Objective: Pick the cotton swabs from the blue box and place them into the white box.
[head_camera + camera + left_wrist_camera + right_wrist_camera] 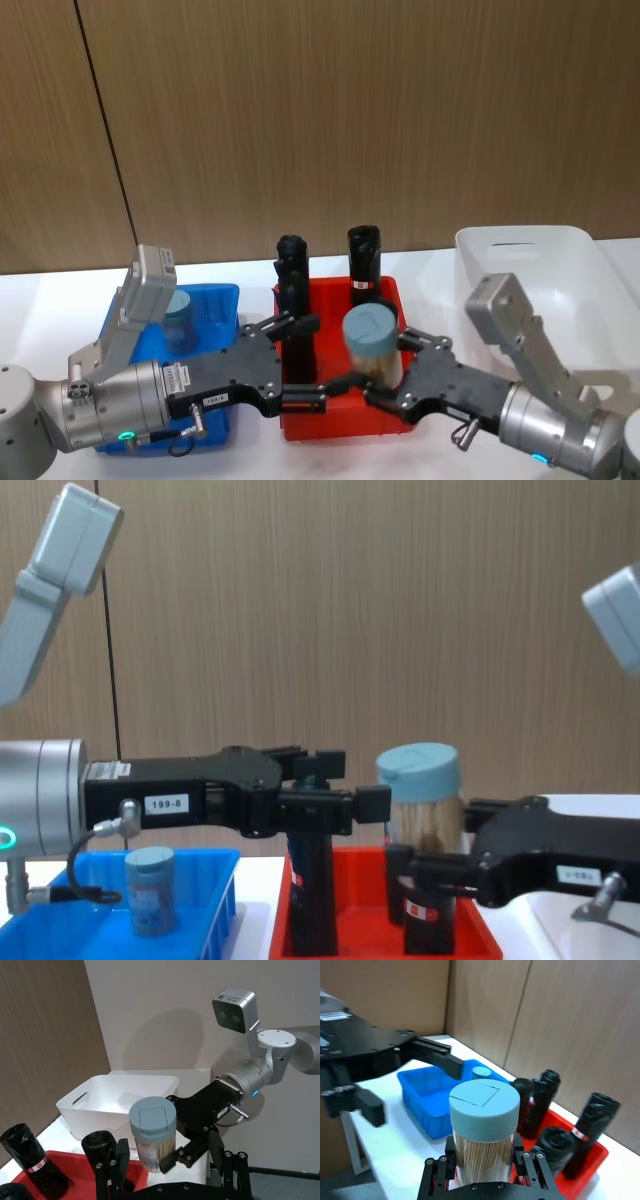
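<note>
My right gripper is shut on a tub of cotton swabs, clear with a grey-blue lid, held upright above the red bin. The right wrist view has the same tub close up between the fingers. My left gripper stands open just left of the tub, jaws spread and not touching it. A second tub stands upright in the blue box at the left. The white box sits at the right, behind my right arm.
Tall black rolls with red-white labels stand in the red bin between the blue and white boxes, one right beside my left gripper. A wooden wall backs the white table.
</note>
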`<control>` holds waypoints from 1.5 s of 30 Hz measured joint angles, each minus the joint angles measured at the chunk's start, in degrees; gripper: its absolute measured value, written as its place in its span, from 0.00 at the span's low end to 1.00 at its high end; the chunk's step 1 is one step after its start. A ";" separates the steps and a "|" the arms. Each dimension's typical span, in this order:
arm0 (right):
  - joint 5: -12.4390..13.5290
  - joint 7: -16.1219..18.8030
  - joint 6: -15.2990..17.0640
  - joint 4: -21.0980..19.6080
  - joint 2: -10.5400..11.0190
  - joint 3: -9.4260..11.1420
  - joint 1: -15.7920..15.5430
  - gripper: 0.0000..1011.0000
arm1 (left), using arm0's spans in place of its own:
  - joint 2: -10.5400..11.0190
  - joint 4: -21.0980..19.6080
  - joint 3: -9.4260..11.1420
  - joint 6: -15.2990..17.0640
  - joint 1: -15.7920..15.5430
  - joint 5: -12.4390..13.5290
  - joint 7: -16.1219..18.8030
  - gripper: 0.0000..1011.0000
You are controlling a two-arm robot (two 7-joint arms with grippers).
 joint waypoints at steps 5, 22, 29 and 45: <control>1.06 -1.46 -0.28 1.19 0.57 0.85 0.21 0.63 | 0.00 0.00 0.00 0.00 0.00 0.00 0.00 0.99; 5.21 -7.55 1.57 4.14 2.52 4.46 1.69 0.63 | 0.00 0.00 0.00 0.00 0.00 0.01 0.00 0.99; 7.27 -10.81 4.07 6.21 2.74 5.87 3.00 0.63 | 0.00 0.00 0.00 0.00 0.00 0.01 0.00 0.99; 10.53 -16.19 10.79 16.29 2.15 8.53 8.82 0.63 | 0.00 0.00 0.00 0.00 0.00 0.01 0.00 0.99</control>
